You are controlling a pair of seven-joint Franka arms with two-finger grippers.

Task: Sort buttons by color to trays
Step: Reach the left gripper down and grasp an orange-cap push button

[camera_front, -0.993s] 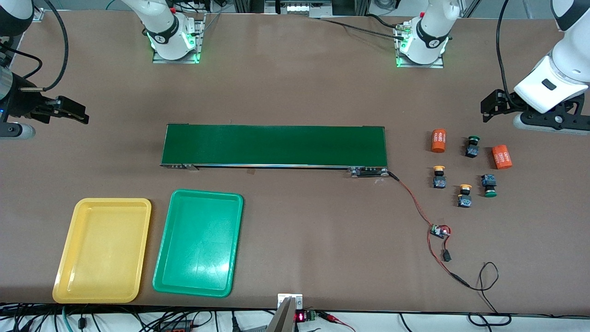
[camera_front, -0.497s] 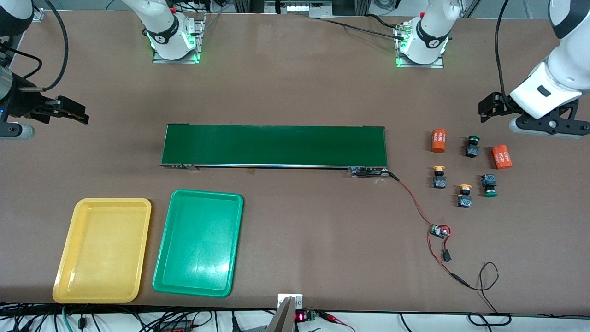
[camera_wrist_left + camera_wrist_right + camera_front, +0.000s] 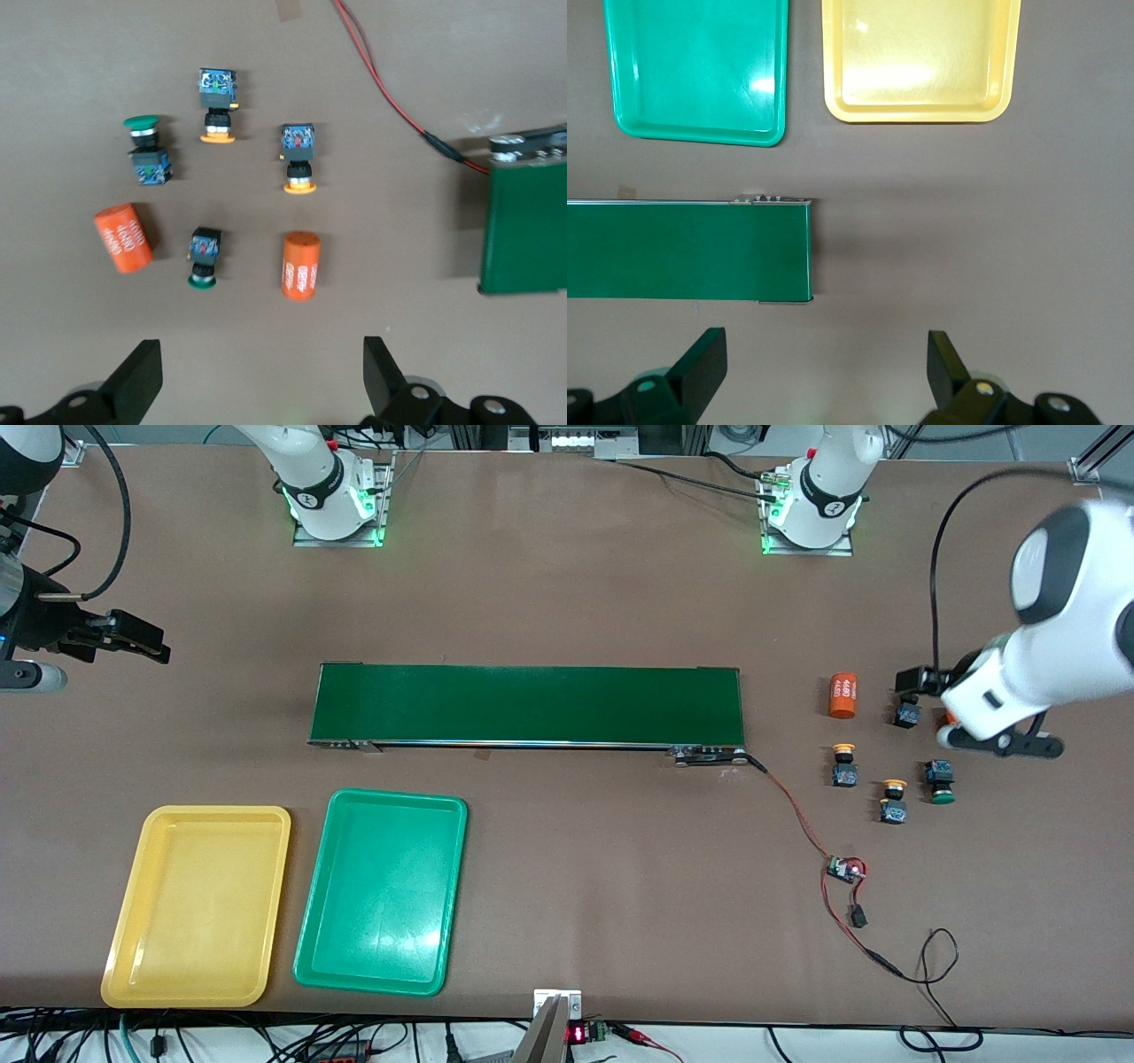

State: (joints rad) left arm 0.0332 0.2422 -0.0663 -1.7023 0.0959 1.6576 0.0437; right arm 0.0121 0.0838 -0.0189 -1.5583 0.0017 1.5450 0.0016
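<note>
Left hand (image 3: 257, 376) now over four buttons (image 3: 299, 157), released, right hand (image 3: 824, 376) released, two trays (image 3: 383, 892).

Conveyor belt (image 3: 527, 704): dark green, mid-table.
Orange cylinders (image 3: 299, 266): two, lying flat.
Red wire (image 3: 802, 824): trailing from the belt's end.

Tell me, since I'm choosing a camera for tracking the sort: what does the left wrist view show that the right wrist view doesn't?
Only the left wrist view shows the four small push-button switches: two yellow-capped and two green-capped, plus two orange printed cylinders and a red wire.

Only the right wrist view shows the shallow yellow plastic tray and shallow green plastic tray.

Both show the dark-green conveyor belt and brown table, each framed by its own open end effector: left, right.
</note>
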